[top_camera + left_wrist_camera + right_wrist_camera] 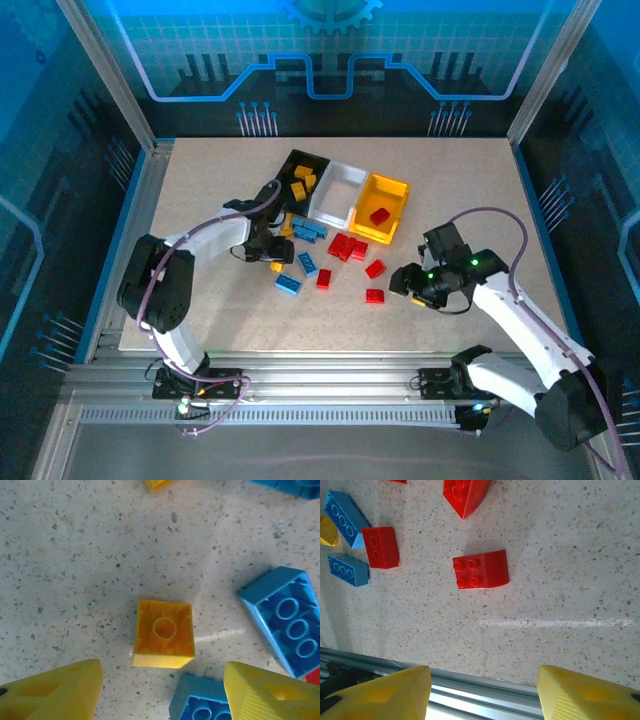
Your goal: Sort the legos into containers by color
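My left gripper [268, 252] is open and low over the scattered legos. In the left wrist view a yellow brick [164, 640] lies studs-down on the table just ahead of the open left gripper [162, 692], untouched. A blue brick [200, 703] sits by the right fingertip [270, 690]. The black bin [296, 160] holds several yellow bricks, the white bin [340, 178] stands beside it, and the yellow bin [396, 190] holds one red brick [379, 215]. My right gripper [402, 282] is open and holds nothing; a red brick [481, 569] lies well ahead of the right gripper [482, 690].
Blue bricks [308, 230] and red bricks [346, 246] lie loose in front of the bins. Another blue brick [285, 620] lies right of the yellow one. The table's metal front rail [470, 685] runs well clear of the right fingers.
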Robot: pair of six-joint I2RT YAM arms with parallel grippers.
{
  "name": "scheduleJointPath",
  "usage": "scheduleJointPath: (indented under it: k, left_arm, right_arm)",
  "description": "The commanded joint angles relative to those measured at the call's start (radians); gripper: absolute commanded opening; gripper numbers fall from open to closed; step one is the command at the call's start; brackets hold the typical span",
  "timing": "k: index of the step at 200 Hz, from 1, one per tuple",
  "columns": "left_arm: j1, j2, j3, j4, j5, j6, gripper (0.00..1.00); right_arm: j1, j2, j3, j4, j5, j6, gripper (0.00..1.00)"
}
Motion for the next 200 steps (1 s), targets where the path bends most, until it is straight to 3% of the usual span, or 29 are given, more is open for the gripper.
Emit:
scheduleJointPath:
  k: [1,96,155,200]
  left_arm:
    - [-0.001,0.029,-0.005,0.018,-0.022,0.045,0.66]
    - [0.0,0.142,0.026,0.043,-0.011,0.053,0.53]
    - [0.003,0.146,0.029,0.042,0.006,0.052,0.32]
    - [0.047,0.132,0.051,0.025,0.085,0.017,0.3]
  right_arm:
    - [0.017,-0.031,-0.025,-0.014,0.015,0.037,0.6]
    - [0.031,-0.062,-0.032,-0.046,0.034,0.068,0.6]
    - [0.037,-0.075,-0.028,-0.049,0.047,0.072,0.6]
    - [0.037,-0.062,-0.019,-0.038,0.053,0.07,0.6]
